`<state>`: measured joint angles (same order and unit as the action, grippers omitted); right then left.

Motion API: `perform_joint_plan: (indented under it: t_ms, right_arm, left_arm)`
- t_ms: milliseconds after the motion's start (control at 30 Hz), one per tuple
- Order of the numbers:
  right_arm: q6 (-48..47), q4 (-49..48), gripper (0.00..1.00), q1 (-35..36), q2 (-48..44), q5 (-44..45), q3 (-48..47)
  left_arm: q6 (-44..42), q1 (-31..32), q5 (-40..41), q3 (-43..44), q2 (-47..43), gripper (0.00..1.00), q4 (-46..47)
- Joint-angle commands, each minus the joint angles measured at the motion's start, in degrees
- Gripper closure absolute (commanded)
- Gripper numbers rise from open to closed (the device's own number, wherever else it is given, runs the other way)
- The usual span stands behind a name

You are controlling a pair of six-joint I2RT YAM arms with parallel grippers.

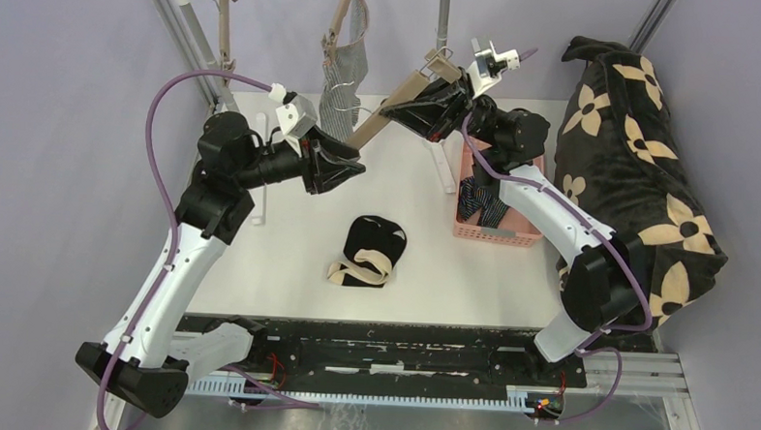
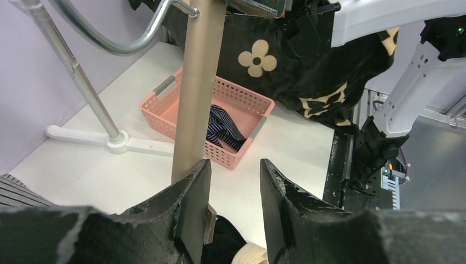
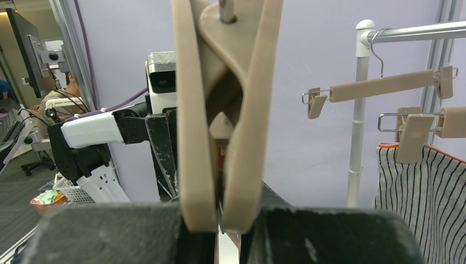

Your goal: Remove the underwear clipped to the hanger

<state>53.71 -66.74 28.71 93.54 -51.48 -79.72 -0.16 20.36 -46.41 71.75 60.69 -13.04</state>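
Underwear left to free, the grey-and-white striped pair (image 1: 342, 82), hangs clipped, long axis down, at upper centre just above the nearer left jaws, which stand apart beside the tan hanger (image 1: 389, 114) that the right jaws clamp.

White links (image 1: 175, 284), black joints (image 1: 227, 140), purple cables (image 1: 149, 132), scuffed black left tool (image 2: 235, 165).

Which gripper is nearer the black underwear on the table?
Left. The left gripper hangs above the black underwear; the right gripper is farther back, shut on the hanger clip.
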Motion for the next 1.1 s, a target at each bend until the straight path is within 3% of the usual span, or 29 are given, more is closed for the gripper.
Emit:
perform_joint_plan:
  t_ms: [0,300,433,733,933,1067]
  right_arm:
    - [6.5,-5.3,0.99,1.4,-4.8,-4.5,-1.6]
    - [6.8,-5.6,0.99,2.0,-5.4,-6.3,-0.8]
    - [6.5,-5.8,0.99,2.2,-6.2,-6.8,-0.2]
    - [4.3,-3.9,0.99,2.3,-7.7,-7.2,1.3]
    - [1.5,-0.8,0.99,2.3,-9.1,-7.0,2.0]
    - [0.0,0.7,0.99,2.3,-10.5,-6.9,3.0]
  left_arm:
    - [-3.2,-1.9,4.8,0.6,0.7,0.55,4.0]
    - [-1.4,-2.3,0.8,-1.0,2.2,0.76,8.6]
    - [-1.8,-2.5,-2.5,1.7,5.1,0.96,7.2]
    - [-0.7,-2.7,-7.5,1.0,3.9,0.97,13.1]
    - [9.4,-3.1,-13.0,-6.7,-0.5,0.97,32.4]
    - [12.3,-3.2,-12.3,-7.2,-0.5,0.97,34.3]
